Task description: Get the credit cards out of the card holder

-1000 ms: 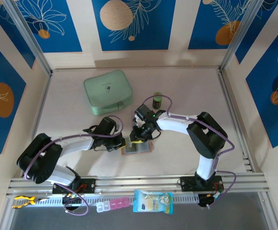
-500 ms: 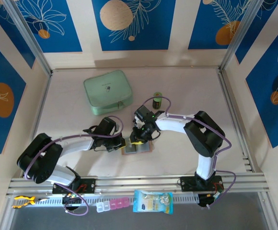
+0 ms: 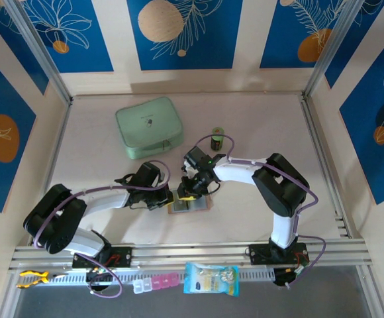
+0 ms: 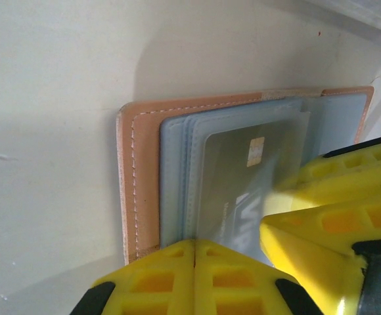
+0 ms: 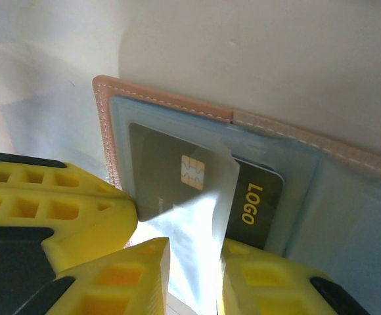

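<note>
Tan leather card holder (image 3: 191, 205), lying open and flat on the pale tabletop (image 3: 265, 126), close to the near edge and between the 2 arms. Its grey clear-plastic pockets (image 4: 177, 164) face upward. 1 dark credit card (image 5: 167, 164), bearing a gold chip and the yellow word LOGO, sits inside a pocket. A loose clear leaf (image 5: 207, 210) curls up across the card's middle.

At the holder's left side, the left pincer (image 3: 169, 197) has its yellow fingers pressed tight together with nothing between them. Its tips meet the stitched leather border beside the pockets.

Over the holder's far side, the right pincer (image 3: 191, 191) points down with its jaws narrowly apart. The clear leaf rises into the gap between them; whether either finger presses on it cannot be told. The 2 pincers stand just beside each other.

Further out, a mint-green zip case (image 3: 149, 127) lies toward the rear left of the tabletop, well apart from the holder. A small dark jar (image 3: 216, 140) stands behind the right arm.
</note>
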You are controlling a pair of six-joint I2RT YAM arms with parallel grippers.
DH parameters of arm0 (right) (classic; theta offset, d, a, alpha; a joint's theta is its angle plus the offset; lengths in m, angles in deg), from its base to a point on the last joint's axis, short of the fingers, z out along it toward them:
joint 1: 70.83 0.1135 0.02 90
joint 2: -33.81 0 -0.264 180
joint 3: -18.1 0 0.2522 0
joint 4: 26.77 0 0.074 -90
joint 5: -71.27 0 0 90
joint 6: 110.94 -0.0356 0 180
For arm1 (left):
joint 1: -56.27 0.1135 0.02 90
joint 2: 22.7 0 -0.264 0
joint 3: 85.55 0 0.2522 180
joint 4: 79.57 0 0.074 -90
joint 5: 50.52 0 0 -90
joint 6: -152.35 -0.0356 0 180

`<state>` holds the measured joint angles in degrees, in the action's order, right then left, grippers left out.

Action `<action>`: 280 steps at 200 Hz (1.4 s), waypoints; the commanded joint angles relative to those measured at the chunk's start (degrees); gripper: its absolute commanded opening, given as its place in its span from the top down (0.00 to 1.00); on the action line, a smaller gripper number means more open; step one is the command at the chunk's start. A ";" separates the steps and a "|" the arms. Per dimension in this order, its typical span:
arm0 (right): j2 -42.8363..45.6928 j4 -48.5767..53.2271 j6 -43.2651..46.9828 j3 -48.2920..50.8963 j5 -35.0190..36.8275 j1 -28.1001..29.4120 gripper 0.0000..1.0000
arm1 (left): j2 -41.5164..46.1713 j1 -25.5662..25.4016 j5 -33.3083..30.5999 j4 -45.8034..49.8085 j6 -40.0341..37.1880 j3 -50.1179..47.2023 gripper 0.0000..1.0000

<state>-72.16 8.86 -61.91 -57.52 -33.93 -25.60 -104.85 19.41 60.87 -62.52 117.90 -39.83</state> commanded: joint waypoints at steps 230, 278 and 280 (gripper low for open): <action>3.17 7.49 6.60 -2.60 3.72 -0.74 0.75 | 2.02 0.05 2.15 4.71 -2.03 4.36 0.96; 6.24 5.56 4.37 -0.05 1.69 -2.75 0.75 | -0.33 -1.66 2.17 4.62 -2.27 6.44 0.98; 6.31 5.51 4.18 0.05 1.74 -2.84 0.75 | -0.46 -1.71 2.17 4.60 -2.22 6.48 0.98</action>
<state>-68.60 14.44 -56.34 -59.14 -30.06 -27.43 -103.89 18.64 61.96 -59.09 117.26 -35.02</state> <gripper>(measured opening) 0.255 0.044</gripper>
